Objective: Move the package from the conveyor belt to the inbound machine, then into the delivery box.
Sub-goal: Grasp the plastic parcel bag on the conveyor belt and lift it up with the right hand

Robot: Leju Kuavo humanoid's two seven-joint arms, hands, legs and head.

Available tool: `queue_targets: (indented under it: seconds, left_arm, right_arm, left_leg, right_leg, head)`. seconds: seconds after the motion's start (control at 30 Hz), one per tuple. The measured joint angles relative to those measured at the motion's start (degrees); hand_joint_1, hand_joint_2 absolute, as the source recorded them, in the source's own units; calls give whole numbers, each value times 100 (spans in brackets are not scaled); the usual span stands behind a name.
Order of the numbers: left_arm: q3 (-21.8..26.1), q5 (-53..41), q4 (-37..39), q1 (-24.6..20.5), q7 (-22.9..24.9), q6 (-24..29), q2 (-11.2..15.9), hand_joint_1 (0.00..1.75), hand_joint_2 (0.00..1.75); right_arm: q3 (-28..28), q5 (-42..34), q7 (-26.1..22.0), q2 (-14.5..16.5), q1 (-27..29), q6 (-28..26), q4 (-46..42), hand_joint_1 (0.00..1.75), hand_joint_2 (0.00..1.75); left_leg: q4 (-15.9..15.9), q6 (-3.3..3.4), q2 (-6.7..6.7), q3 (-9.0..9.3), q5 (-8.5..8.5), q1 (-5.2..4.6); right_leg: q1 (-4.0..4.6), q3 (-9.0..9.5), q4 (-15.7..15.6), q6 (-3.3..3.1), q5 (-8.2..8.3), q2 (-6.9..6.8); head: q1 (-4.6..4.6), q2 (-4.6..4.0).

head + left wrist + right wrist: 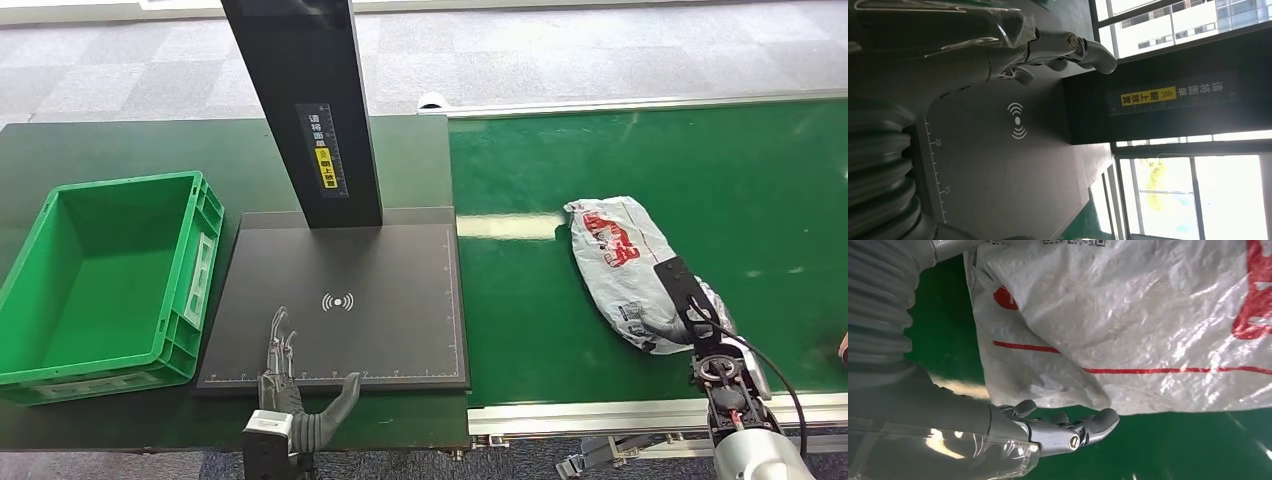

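The green conveyor belt takes up the right half of the head view, its silver rail running along the near edge, and a dark green tabletop joins it on the left. On that tabletop the inbound machine sits against the edge that meets the belt: a flat black scanning plate with a white wireless mark at its middle and ruler ticks along its near and right edges, and a tall black post rising from its far edge with a yellow label on it. Just beside the plate, toward the tabletop's left edge, stands the delivery box, a green plastic crate with its opening upward. The package, a crinkled white plastic bag with red print and a barcode label, lies on the belt near its near edge, well apart from the machine. The right hand is at the package's near end; in the right wrist view its fingers reach out beneath the bag's edge, close to the plastic, but I cannot tell whether they grip it or merely lie beside it. The left hand hovers over the near edge of the scanning plate, fingers spread wide and thumb out to the side, holding nothing.
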Motion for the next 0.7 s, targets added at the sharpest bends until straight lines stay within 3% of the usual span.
queue_targets:
  seconds: [0.33,0.47,0.7]
  left_arm:
    - [-2,8,-159,73,0,114,22,0,175]
    - [-2,-1,-176,90,0,121,36,0,175]
    - [-4,-34,-176,73,0,121,32,0,175]
  right_arm:
    - [-112,69,190,128,-286,389,400,0,175]
    - [-113,122,302,186,-339,565,483,172,175]
    - [-113,234,486,225,-462,768,554,175,175]
  left_leg:
    - [-1,0,1,2,3,1]
    - [0,0,1,2,2,0]
    - [0,0,1,7,2,0]
  right_leg:
    - [0,4,0,0,0,-1]
    - [-1,3,0,0,0,-1]
    - [0,7,0,0,0,0]
  head:
    - [2,0]
    - [2,0]
    - [2,0]
